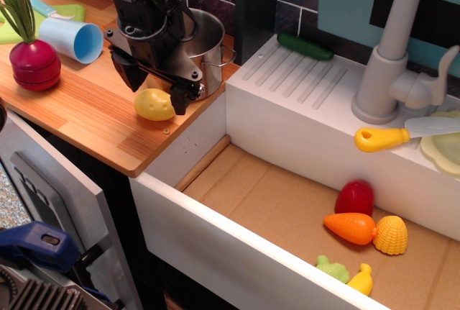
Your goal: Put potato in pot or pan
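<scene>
The pale-yellow potato (152,106) lies on the wooden counter (86,119), just in front of the shiny steel pot (208,40). My black gripper (158,94) has come down over the potato. It is open, with one finger at the potato's left and the other at its right. The fingers partly hide the top of the potato and the pot's front wall. I cannot tell whether the fingers touch the potato.
A light-blue cup (72,39) and a red radish toy (34,62) lie at the left. A white sink basin (215,134) holds a carrot (350,228), a ribbed shell toy (391,235) and a red toy (354,197). A cucumber (305,46), a faucet (392,58) and a yellow-handled knife (381,138) are on the sink's far side.
</scene>
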Tool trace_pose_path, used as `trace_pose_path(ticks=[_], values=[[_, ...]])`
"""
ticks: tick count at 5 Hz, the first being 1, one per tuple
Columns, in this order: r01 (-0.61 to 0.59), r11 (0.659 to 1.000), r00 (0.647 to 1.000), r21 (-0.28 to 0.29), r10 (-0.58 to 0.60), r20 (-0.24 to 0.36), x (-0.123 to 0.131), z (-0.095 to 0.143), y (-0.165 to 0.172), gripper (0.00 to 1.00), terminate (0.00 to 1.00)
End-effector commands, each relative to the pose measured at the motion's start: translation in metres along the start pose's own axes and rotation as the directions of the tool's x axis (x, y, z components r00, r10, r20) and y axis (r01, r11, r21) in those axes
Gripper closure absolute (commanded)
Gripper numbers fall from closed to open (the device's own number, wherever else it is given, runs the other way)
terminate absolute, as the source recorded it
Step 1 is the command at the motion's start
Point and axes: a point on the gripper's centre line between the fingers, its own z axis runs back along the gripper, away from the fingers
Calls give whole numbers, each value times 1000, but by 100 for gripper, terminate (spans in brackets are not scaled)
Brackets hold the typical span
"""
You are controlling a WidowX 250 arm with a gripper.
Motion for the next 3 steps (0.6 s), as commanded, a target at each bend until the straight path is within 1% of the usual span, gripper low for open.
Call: trace_pose_path(ticks=[1,2,3], values=[[1,1000,999,0,-1,35,5,-7,10,0,0],[-4,1000,999,-11,4,41,4,-14,13,0,0],[-13,999,999,-39,14,29,1,-22,15,0,0]])
